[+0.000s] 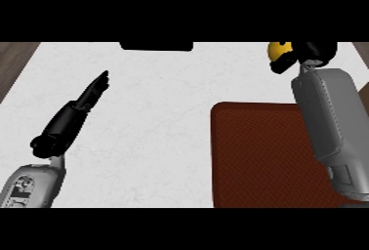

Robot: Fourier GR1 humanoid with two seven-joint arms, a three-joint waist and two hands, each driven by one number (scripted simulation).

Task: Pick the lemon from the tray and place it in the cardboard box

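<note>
Our right robot hand (317, 50) is curled round the lemon (277, 48), but we fear it may slip out during carrying.

R hand (315, 52) curled round lemon (278, 48); L hand (75, 111) open over counter (166, 102).

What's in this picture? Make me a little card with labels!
tray: dark red, lower right
right hand: top right, curled round lemon
lemon: yellow, beyond tray's far edge
left hand: open, fingers straight, at left, holding nothing
counter: white
dark shape: top middle, cannot tell what
</note>
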